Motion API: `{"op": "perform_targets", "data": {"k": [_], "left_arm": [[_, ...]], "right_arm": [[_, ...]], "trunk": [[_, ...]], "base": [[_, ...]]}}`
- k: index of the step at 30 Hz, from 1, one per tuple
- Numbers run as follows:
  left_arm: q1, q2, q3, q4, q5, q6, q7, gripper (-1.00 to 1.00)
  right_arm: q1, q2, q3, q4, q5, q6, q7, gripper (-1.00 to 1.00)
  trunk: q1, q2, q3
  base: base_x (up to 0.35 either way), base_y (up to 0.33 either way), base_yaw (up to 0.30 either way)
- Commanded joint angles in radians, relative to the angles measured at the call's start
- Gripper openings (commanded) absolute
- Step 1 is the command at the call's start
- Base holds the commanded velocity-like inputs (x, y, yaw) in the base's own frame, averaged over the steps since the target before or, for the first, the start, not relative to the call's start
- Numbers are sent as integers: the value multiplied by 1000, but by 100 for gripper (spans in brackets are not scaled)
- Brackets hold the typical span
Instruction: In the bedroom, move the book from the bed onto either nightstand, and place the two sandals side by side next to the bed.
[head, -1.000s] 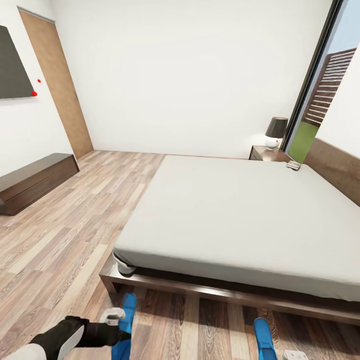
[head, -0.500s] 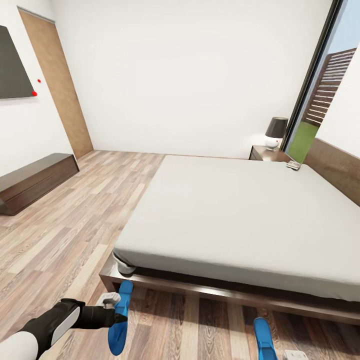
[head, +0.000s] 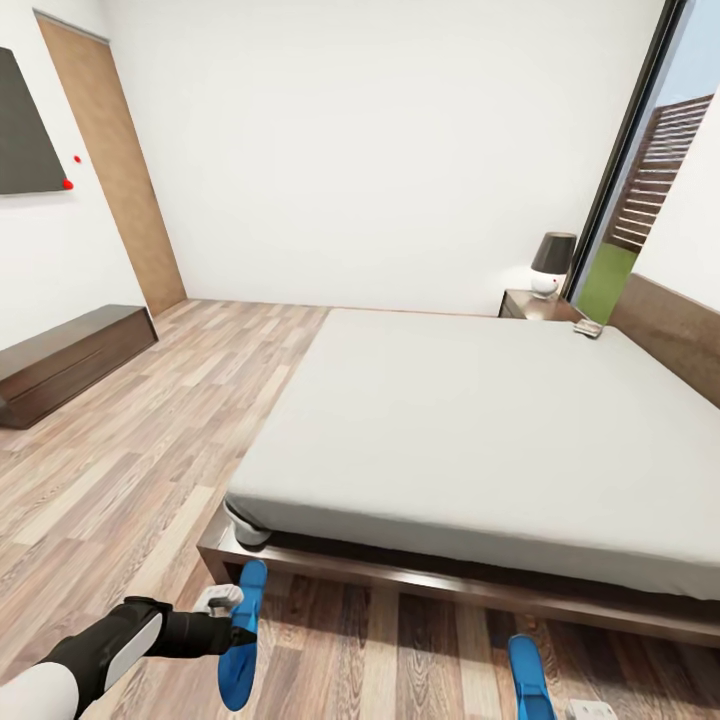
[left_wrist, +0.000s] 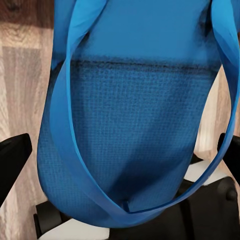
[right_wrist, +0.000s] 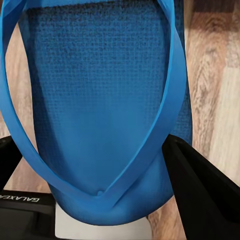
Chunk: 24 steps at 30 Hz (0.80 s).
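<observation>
My left gripper (head: 226, 600) is shut on a bright blue sandal (head: 243, 640), holding it just off the floor by the bed's front corner. In the left wrist view the sandal (left_wrist: 125, 125) spans the gap between the black fingers (left_wrist: 12, 157). The other sandal (head: 528, 676) is at the bottom edge, beside my right gripper (head: 590, 710). That sandal (right_wrist: 100, 100) sits between the right fingers (right_wrist: 200, 195). The book (head: 587, 328) lies on the bed (head: 480, 420) at its far corner by the headboard. A nightstand (head: 530, 304) stands just beyond it.
A lamp (head: 552, 265) with a dark shade sits on the nightstand. A long dark bench unit (head: 70, 360) runs along the left wall under a black screen (head: 25, 130). A wooden door (head: 115, 170) is at the far left, a tall window (head: 650, 170) at the right.
My left arm has lifted and swung outward with its sandal, which now reaches up near the bed frame. The right sandal has stayed put.
</observation>
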Motion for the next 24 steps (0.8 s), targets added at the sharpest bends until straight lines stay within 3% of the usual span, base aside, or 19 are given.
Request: {"op": "perform_targets", "data": {"k": [1, 24], "left_arm": [[-1, 0, -4, -1, 9, 6, 1, -100], [-1, -2, -4, -1, 9, 7, 1, -100]], "right_arm": [[-1, 1, -9, -2, 3, 7, 9, -100], [-1, 1, -10, -2, 2, 6, 9, -100]], "trunk": [[4, -8, -4], [84, -155, -70]], "base": [[0, 0, 0], [0, 0, 0]]}}
